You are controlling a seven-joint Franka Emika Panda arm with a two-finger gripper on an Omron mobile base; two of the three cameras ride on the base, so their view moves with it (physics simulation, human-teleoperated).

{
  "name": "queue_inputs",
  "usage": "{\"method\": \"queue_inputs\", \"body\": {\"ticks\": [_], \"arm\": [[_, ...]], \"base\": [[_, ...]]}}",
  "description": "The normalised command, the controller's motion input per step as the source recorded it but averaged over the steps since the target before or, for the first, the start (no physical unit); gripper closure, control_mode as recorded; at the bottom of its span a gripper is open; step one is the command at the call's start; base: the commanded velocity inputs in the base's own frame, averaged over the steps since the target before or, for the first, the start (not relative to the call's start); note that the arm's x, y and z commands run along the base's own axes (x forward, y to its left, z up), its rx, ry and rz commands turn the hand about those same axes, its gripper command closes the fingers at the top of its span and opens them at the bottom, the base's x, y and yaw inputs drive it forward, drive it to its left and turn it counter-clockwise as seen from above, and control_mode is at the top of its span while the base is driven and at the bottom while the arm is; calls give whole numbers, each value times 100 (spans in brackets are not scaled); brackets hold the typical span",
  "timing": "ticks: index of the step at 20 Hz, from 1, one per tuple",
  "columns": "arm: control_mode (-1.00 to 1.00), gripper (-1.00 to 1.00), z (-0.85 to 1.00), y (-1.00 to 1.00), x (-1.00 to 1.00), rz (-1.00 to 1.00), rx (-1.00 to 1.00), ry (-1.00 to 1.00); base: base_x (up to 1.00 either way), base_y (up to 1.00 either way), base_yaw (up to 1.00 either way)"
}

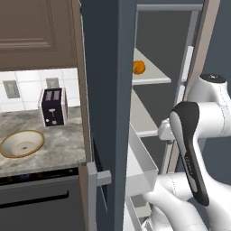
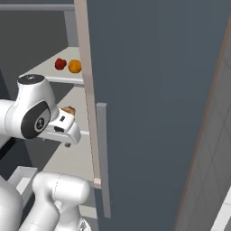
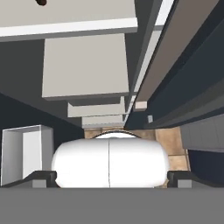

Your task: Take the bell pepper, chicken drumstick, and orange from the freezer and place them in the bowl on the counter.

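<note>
Gripper (image 3: 109, 177) jaws wide, holding nothing. Orange (image 2: 75, 66) beside bell pepper (image 2: 60, 63) on upper freezer shelf (image 2: 49, 72); probable drumstick (image 2: 68, 109) below. Bowl (image 1: 21, 143) on counter (image 1: 58, 144).

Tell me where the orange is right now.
The orange sits on an upper freezer shelf, immediately right of the bell pepper in the right base view.

One orange (image 1: 139, 67) and one red bell pepper (image 2: 60, 63) sit on the freezer's (image 1: 108, 90) top shelf, the pepper at nine o'clock from the orange. One chicken drumstick (image 2: 69, 109) lies on the shelf below. One bowl (image 1: 21, 143), one toaster (image 1: 53, 107) stand on the counter (image 1: 58, 144). Two wall outlets (image 1: 11, 89) show.
</note>
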Motion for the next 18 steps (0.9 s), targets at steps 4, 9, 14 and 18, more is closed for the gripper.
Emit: {"method": "queue_inputs", "body": {"ticks": [4, 9, 14, 18], "arm": [[100, -100, 0, 0, 0, 0, 0, 0], [100, -100, 0, 0, 0, 0, 0, 0], [100, -100, 0, 0, 0, 0, 0, 0], [100, -100, 0, 0, 0, 0, 0, 0]], "base": [[19, 57, 1], [13, 53, 3], [9, 37, 3], [1, 12, 4]]}}
